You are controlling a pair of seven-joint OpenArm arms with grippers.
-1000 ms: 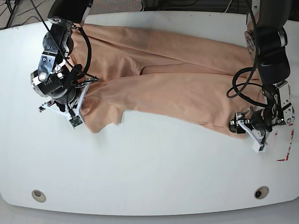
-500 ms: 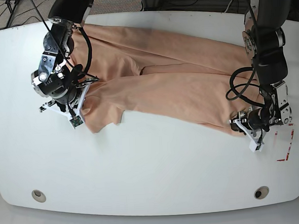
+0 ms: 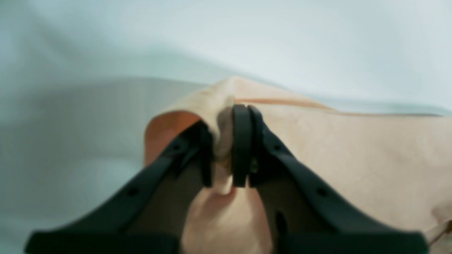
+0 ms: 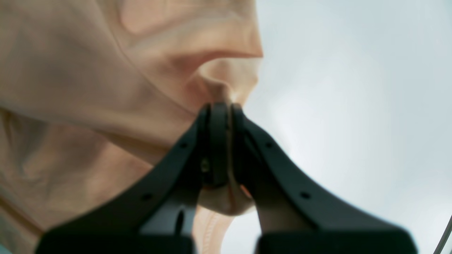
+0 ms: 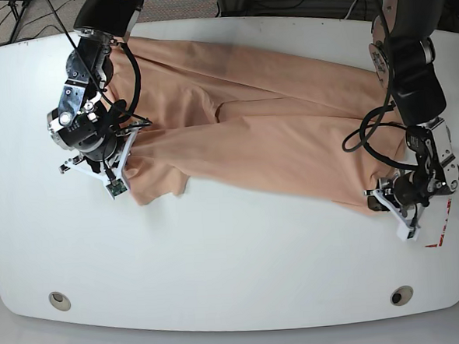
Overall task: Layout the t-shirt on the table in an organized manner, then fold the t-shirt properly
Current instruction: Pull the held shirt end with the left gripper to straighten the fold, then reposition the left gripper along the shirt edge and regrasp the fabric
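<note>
Big glossy white table (image 5: 235,257) with cables and dark gear crowding the floor behind it, and the t-shirt (image 5: 258,131) is the landmark for everything here: it's spread in a long band across the far half of the table, a bit rumpled, with a crease line running through its middle. In the base view the right gripper (image 5: 114,165) sits at the shirt's left end, held up well above the table near a floppy corner, while the left gripper (image 5: 397,205) is at the shirt's opposite end, at the near corner, just beside a bit of red tape (image 5: 443,225). One arm on each end makes sense to me, looks like they're set up to tension the fabric and flatten it before any folding happens. Two grey grommets (image 5: 59,299) sit well clear of the shirt on the near edge. Left wrist view: the left gripper (image 3: 226,155) has its black jaws pinched narrow with a fold of the t-shirt (image 3: 353,155) bunched between them, the corner poking up past the tips, white table beyond. Right wrist view: the right gripper (image 4: 220,141) is clamped nearly flat on a gathered ridge of the t-shirt (image 4: 106,88), fabric hanging off to one side, bare table on the other. Both grips look like edge pinches, not deep grabs, so I'd guess slipping is the risk if they pull hard.
</note>
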